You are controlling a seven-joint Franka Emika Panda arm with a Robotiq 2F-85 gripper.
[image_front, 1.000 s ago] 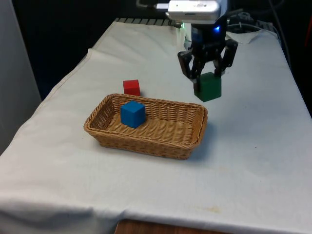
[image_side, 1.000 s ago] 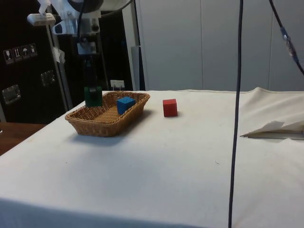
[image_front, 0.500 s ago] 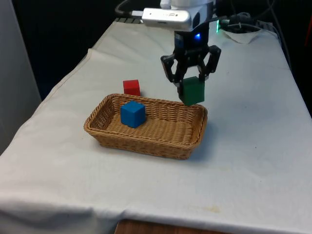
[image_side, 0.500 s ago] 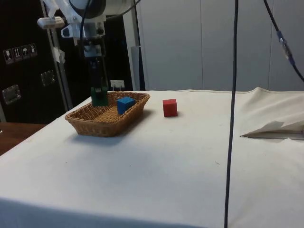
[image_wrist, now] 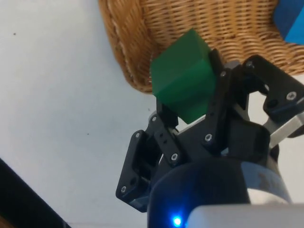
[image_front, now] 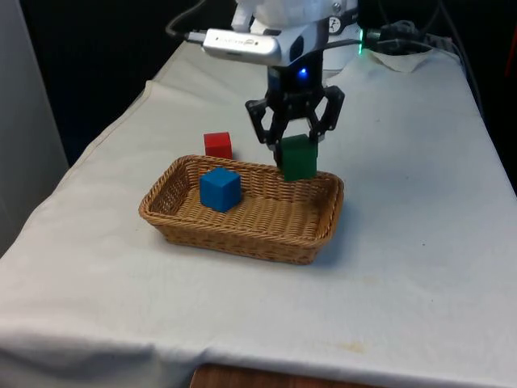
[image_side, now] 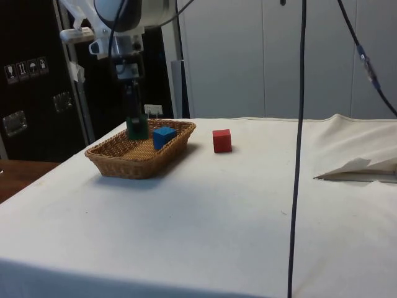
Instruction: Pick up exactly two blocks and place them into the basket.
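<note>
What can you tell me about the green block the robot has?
The green block is a plain, solid-coloured cube with flat faces and sharp edges, smooth-looking, maybe painted wood. The hand pinches it between its two black fingers and holds it in the air, slightly tilted. It hangs over the far rim of the wicker basket, touching only the fingers, not the basket or the blue block lying inside.

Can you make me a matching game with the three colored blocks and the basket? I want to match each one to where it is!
Things:
1. green block
2. blue block
3. red block
4. basket

Places:
A. on the white cloth, outside the basket
B. lying inside the basket
C. held in the gripper, up over the basket's rim
D. standing on the cloth, with one block in it

Pairs: 1-C, 2-B, 3-A, 4-D
</note>
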